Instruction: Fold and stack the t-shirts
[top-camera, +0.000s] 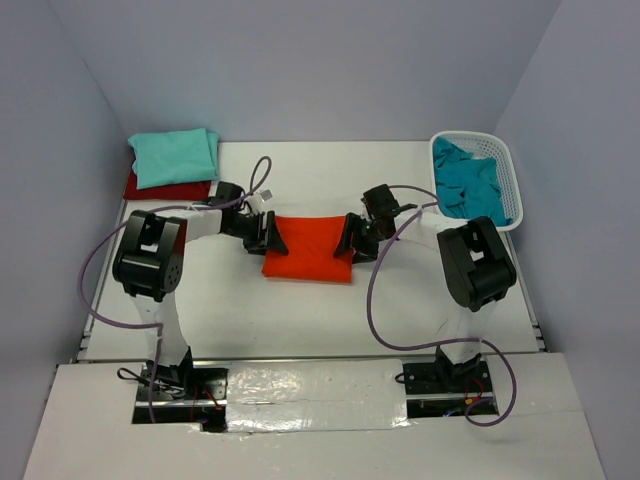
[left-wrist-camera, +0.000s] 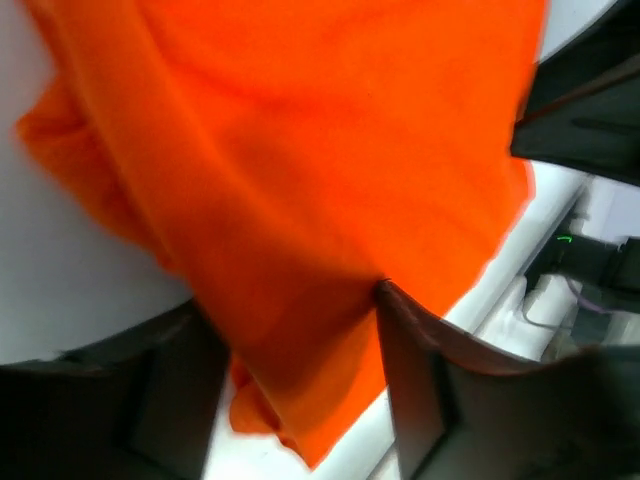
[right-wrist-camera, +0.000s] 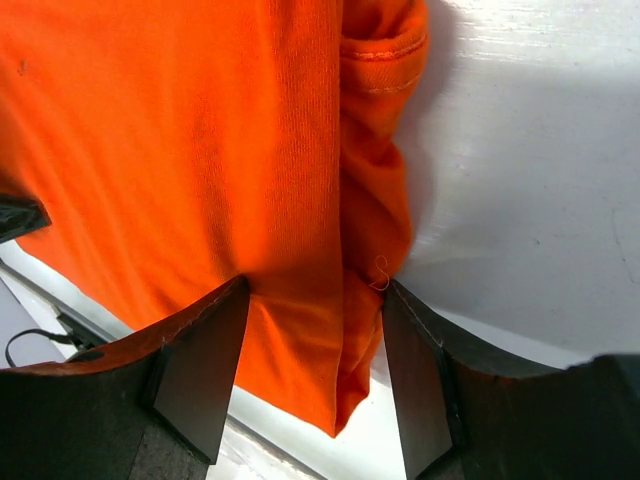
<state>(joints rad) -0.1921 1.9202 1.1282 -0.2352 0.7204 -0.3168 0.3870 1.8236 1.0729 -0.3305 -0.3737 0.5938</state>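
Orange t-shirt (right-wrist-camera: 200, 150) edge inside right tool (right-wrist-camera: 315, 285)

I'm seeing the orange t-shirt (right-wrist-camera: 200, 150) as soft matt knit cloth, finely ribbed, with a stitched hem. The fingers (right-wrist-camera: 200, 370) of the right end effector (right-wrist-camera: 315, 290) are looking like matt black plastic. The worktop (right-wrist-camera: 540, 150) is reading smooth, white and faintly glossy. The basket (top-camera: 505, 170) is showing as white plastic mesh, the teal t-shirt (top-camera: 470, 185) as crumpled matt cloth.
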